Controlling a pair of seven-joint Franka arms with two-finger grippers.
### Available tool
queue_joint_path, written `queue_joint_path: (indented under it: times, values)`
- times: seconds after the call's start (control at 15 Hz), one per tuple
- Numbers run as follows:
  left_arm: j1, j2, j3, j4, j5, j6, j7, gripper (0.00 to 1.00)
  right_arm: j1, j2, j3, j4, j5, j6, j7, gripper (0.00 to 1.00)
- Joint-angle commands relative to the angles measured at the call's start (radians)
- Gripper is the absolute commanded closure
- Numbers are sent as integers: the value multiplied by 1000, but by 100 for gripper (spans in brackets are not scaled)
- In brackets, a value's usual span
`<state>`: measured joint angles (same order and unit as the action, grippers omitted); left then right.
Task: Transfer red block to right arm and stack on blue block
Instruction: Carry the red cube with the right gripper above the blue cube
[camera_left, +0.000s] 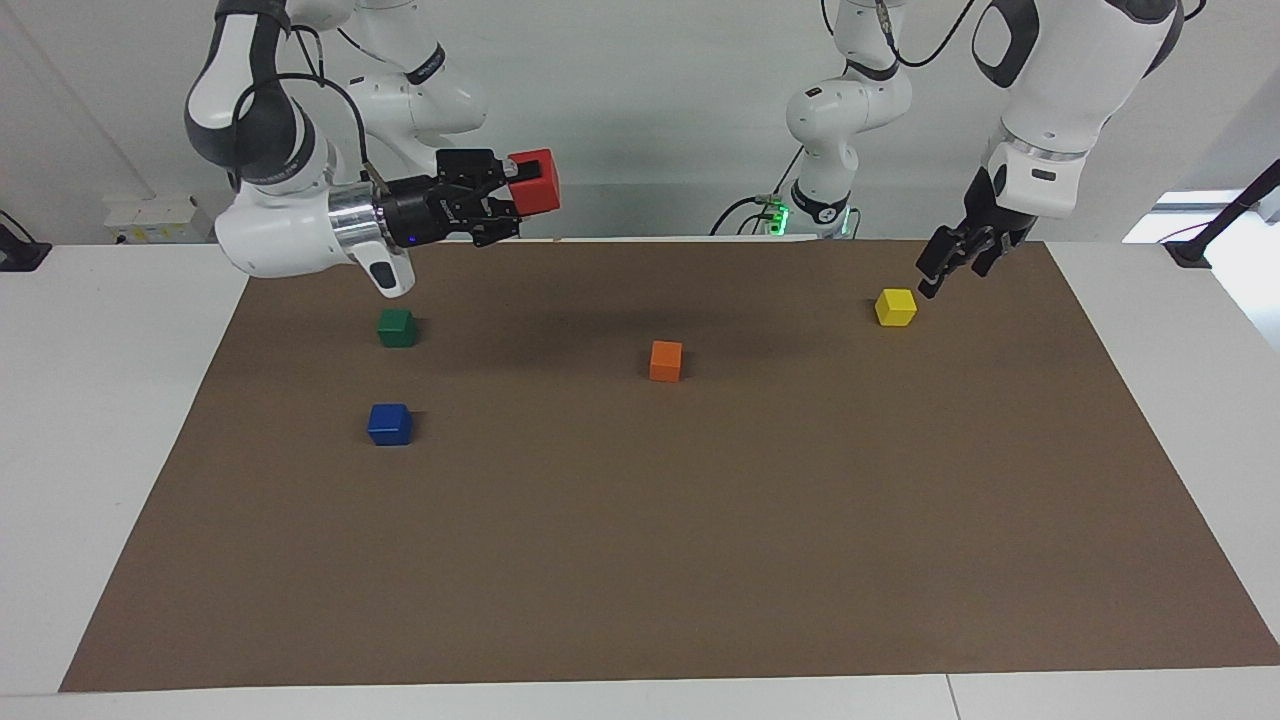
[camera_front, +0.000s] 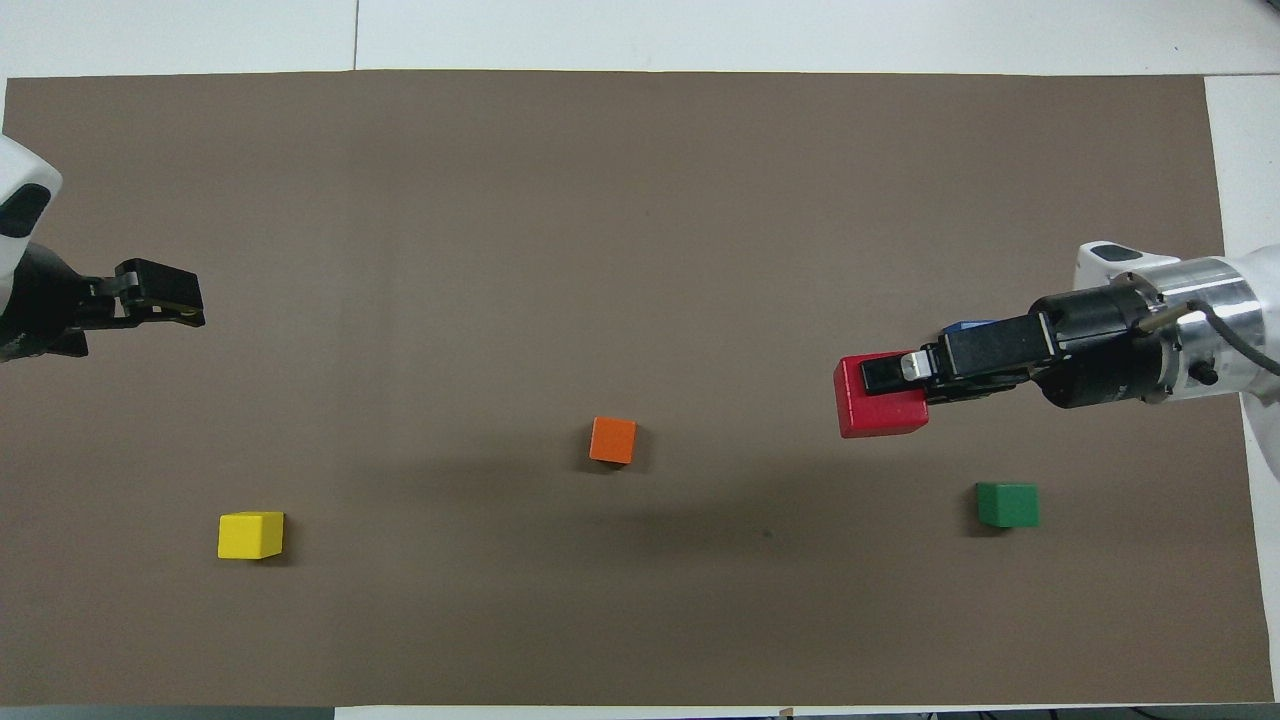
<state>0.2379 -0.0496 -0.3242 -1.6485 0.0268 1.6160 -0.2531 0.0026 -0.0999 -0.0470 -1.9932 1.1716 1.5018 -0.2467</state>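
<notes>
Fingers of the right arm's black gripper (camera_left: 512, 200) clamp the small matte red block (camera_left: 536, 182), held high over the brown mat (camera_left: 640, 560); the small deep blue block (camera_left: 390, 424) lies on the mat, farther from the robots than the green cube (camera_left: 396, 327). Overhead, the right gripper (camera_front: 895, 375) holds the red block (camera_front: 875, 405) above the blue block (camera_front: 965, 326), mostly hidden. The left gripper (camera_front: 165, 295) waits aloft, its jaws open.

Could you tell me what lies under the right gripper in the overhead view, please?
The right gripper, shut on the red block, covers most of the blue block; only a blue sliver shows. The facing view shows that block whole, with nothing on it.
</notes>
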Motion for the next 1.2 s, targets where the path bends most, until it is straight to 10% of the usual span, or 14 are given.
queue_joint_path:
  times: [0.0,0.67,1.13]
  values:
    - [-161,112,158,189,31,-108,29,0,-19,-11,7,83,-246,14,61,100]
    - [-207,-56,178,-85,-7,-94,40,0,-4,-14,21,131,-1016,182,164,100]
    - [-193,-7,160,49,-7,-82,225,0,39,159,21,120,-1182,337,264,100]
